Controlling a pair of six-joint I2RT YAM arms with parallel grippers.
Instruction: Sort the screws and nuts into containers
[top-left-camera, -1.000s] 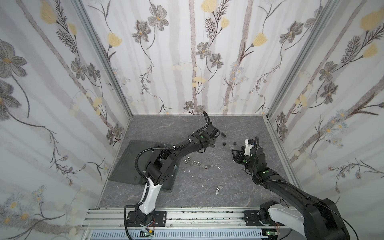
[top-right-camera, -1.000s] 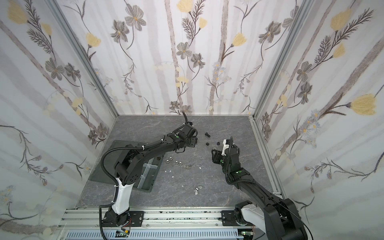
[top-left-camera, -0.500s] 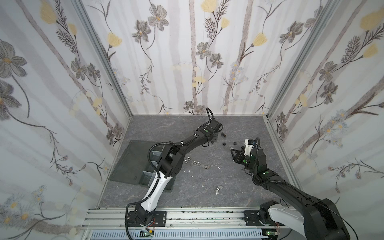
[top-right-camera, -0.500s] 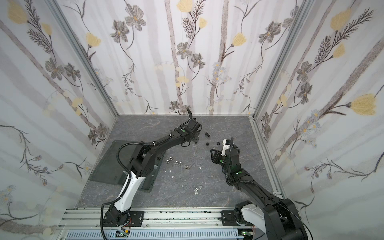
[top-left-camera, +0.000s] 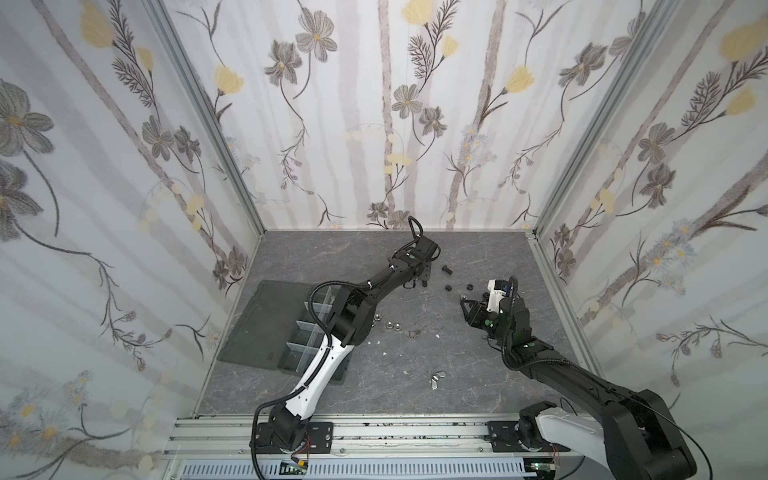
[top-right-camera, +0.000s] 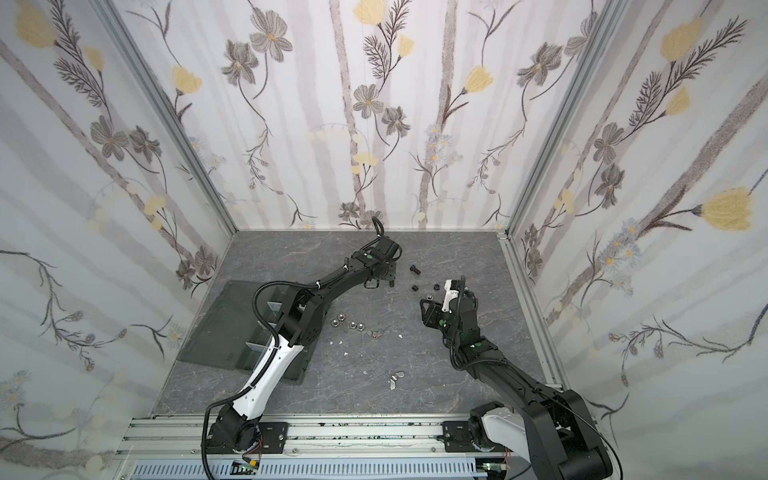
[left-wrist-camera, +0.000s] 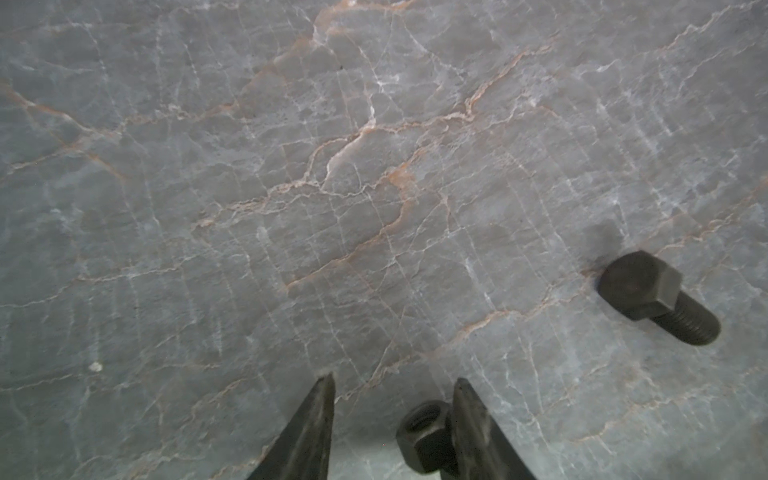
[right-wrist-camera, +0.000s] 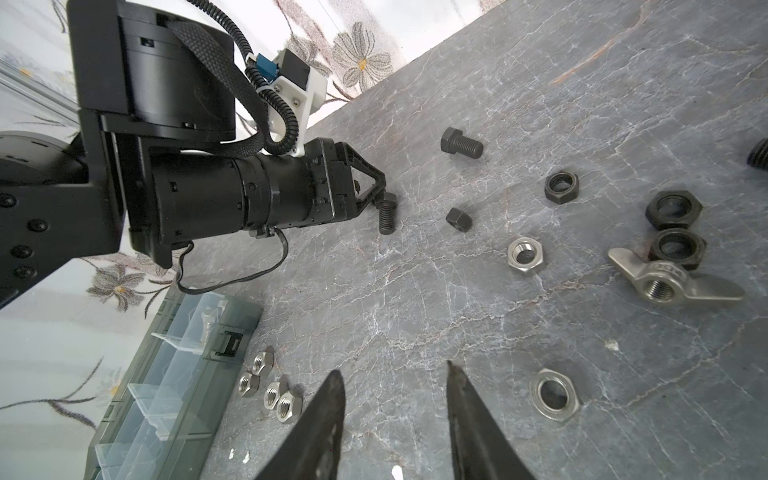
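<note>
My left gripper (top-left-camera: 420, 283) (left-wrist-camera: 394, 378) is down at the table's far middle, open. A small black screw (left-wrist-camera: 424, 436) (right-wrist-camera: 386, 214) sits between its fingers, touching one finger only. A second black screw (left-wrist-camera: 658, 297) (top-left-camera: 447, 269) lies just beyond it. My right gripper (top-left-camera: 467, 309) (right-wrist-camera: 394, 370) hovers open over bare table, holding nothing. Black nuts (right-wrist-camera: 562, 187), a silver nut (right-wrist-camera: 525, 254) and a wing nut (right-wrist-camera: 669, 282) lie ahead of it. The containers are compartments of the grey tray (top-left-camera: 299, 345) (right-wrist-camera: 174, 374) at the left, partly hidden by the left arm.
Several silver nuts (top-left-camera: 390, 325) (right-wrist-camera: 270, 386) lie beside the tray, with a wing nut (top-left-camera: 412, 333) next to them. Another wing nut (top-left-camera: 437, 378) is nearer the front. The flat lid panel (top-left-camera: 266, 320) lies left of the tray. White flecks dot the middle.
The left arm has stretched a little further toward the far side, and its jaws have narrowed round the black screw. The right arm has not moved.
</note>
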